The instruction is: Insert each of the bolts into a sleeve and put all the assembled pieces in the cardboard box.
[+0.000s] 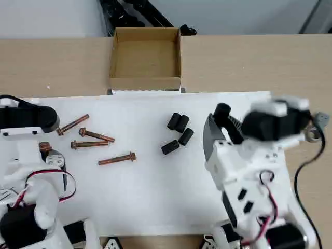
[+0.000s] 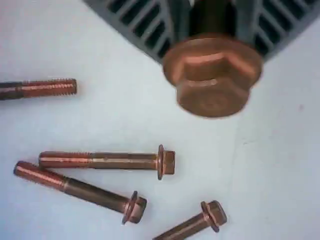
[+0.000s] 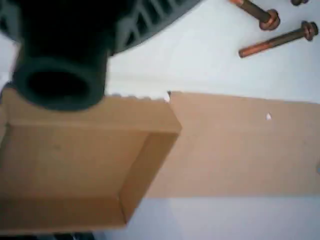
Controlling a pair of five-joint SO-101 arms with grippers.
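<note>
The left claw (image 2: 212,22) is clamped on a copper bolt (image 2: 212,75), its hexagonal flanged head facing outward. The right claw (image 3: 65,30) pinches a black tubular sleeve (image 3: 60,82). Four threaded loose bolts (image 1: 117,158) and four matte loose sleeves (image 1: 178,123) lie on the white sheet (image 1: 155,197), near the open cardboard box (image 1: 145,82).

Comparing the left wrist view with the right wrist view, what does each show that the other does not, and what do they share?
Left wrist view, not the right: the held bolt, head toward the camera, in the left gripper.
Right wrist view, not the left: the held sleeve in the right gripper, the cardboard box and the wooden table.
Both: loose bolts lying on the white sheet.
</note>
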